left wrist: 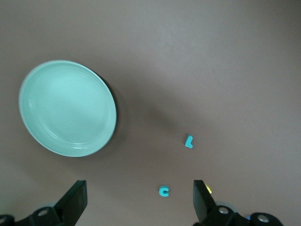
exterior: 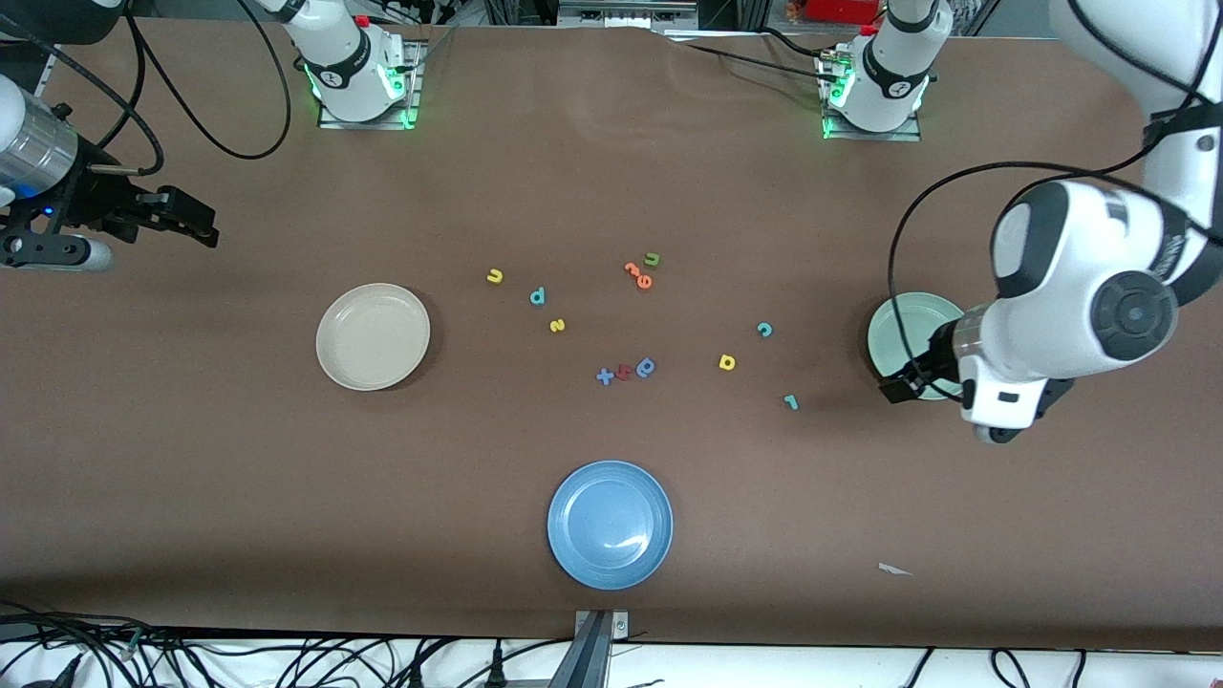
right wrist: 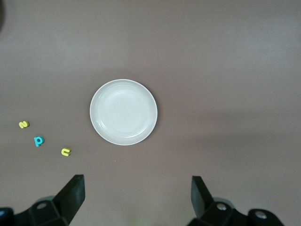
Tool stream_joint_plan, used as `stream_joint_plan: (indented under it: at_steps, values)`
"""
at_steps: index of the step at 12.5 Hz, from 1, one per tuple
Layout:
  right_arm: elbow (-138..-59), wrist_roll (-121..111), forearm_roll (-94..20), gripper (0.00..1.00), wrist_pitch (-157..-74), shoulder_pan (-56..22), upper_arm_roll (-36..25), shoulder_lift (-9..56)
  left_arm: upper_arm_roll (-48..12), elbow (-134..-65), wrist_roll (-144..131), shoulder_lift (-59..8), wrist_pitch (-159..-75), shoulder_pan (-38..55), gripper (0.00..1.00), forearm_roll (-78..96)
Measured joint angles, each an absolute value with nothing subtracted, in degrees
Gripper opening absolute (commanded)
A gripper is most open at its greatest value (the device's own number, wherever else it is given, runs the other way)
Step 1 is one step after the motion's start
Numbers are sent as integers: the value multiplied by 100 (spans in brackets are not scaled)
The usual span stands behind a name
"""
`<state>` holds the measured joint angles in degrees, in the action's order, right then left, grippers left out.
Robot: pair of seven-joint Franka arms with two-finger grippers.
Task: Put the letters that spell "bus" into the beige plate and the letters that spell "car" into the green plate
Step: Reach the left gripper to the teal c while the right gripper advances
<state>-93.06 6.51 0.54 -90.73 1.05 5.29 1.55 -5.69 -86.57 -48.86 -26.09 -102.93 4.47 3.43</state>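
Left gripper [left wrist: 137, 207] is hanging with its jaws wide apart and empty over the table at the left arm's end, above the edge of the green plate [exterior: 908, 330]; its wrist view is showing the teal c [left wrist: 163, 191] and teal r [left wrist: 189, 141] lying flat on the bare brown table [exterior: 191, 478], apart from that plate. Right gripper [right wrist: 136, 202] is waiting, jaws likewise spread and empty, over the right arm's end of the table, looking down on the beige plate [right wrist: 123, 112]. Both plates are sitting empty, so no letter is placed yet. In the front view the yellow a [exterior: 727, 362] is lying between c [exterior: 763, 330] and r [exterior: 790, 402], toward the middle; the yellow u [exterior: 495, 276], teal b [exterior: 537, 296] and yellow s [exterior: 557, 326] are lying in a loose row near the beige plate. Judgement: the letters are looking like tiny, flat foam cut-outs, very light, soft, matte and not fragile; they are likely to squash or skid under a careless pinch. Best hold is probably across a straight stroke, fingers coming straight down to table level. Plates are appearing smooth, rigid, shallow and round, with low rims. Distractors: a green u [exterior: 652, 259] near orange letters [exterior: 638, 275], a blue a [exterior: 646, 367], and a blue plate [exterior: 610, 524] nearest the camera.
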Motion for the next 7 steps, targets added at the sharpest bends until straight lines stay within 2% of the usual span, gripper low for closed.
stream_joint_plan:
  at_steps: [7]
  values:
    - [-9307, 651, 61, 100, -9216, 8, 541, 249, -1089, -10441, -5494, -2516, -11912, 546, 99, 362]
